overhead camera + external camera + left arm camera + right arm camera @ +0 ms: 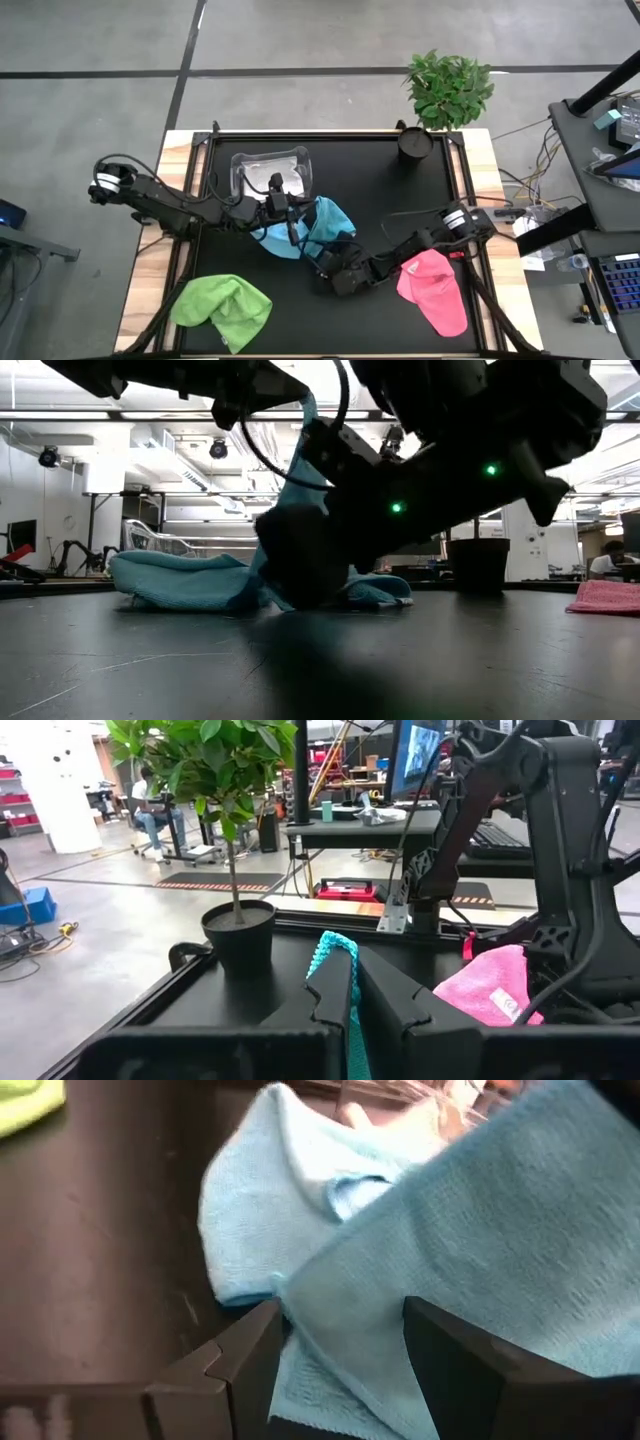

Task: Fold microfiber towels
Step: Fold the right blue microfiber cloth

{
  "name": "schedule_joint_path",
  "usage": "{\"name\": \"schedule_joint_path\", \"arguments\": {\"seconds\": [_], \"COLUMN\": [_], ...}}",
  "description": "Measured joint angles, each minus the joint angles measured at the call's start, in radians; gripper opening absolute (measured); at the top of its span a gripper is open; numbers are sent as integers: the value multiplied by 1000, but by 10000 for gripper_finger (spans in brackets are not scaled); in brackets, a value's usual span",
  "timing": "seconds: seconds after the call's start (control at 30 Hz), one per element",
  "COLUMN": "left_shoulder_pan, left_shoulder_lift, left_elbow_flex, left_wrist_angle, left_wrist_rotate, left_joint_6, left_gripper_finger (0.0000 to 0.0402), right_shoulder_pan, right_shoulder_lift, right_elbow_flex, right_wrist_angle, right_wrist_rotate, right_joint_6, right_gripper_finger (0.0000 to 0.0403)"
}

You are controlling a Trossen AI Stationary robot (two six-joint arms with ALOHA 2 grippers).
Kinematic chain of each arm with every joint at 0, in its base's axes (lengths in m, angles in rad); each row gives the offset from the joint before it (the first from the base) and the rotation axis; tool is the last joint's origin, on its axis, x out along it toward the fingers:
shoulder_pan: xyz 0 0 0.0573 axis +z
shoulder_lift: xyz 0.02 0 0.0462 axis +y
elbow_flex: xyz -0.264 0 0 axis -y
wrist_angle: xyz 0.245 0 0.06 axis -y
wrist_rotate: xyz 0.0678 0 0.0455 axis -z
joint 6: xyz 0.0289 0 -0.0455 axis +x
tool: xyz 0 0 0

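Reading no legible labels; my left pincer (352, 1010) clamps blue towel (325, 222) edge, right pincer (340, 1355) straddles same towel, fingers apart.

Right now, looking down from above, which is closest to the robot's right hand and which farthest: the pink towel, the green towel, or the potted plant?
From the right hand, in the high view:
1. Pink towel: just to its right, near the front edge.
2. Green towel: off to its left, at the front left corner.
3. Potted plant: farthest, at the back right corner.
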Motion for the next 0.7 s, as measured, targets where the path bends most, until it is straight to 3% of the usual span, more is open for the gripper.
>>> {"name": "schedule_joint_path", "arguments": {"seconds": [0.43, 0.7], "left_shoulder_pan": [0, 0], "left_shoulder_lift": [0, 0], "left_elbow_flex": [1, -1], "left_wrist_angle": [11, 10], "left_wrist_rotate": [-8, -8], "left_joint_6": [-1, -3], "left_gripper_finger": [0, 0], "right_shoulder_pan": [4, -5], "right_shoulder_lift": [94, 98], "right_elbow_flex": [103, 104], "right_wrist_angle": [23, 20], "right_wrist_rotate": [125, 127], "right_joint_6": [-182, -187], "right_gripper_finger": [198, 153]}}
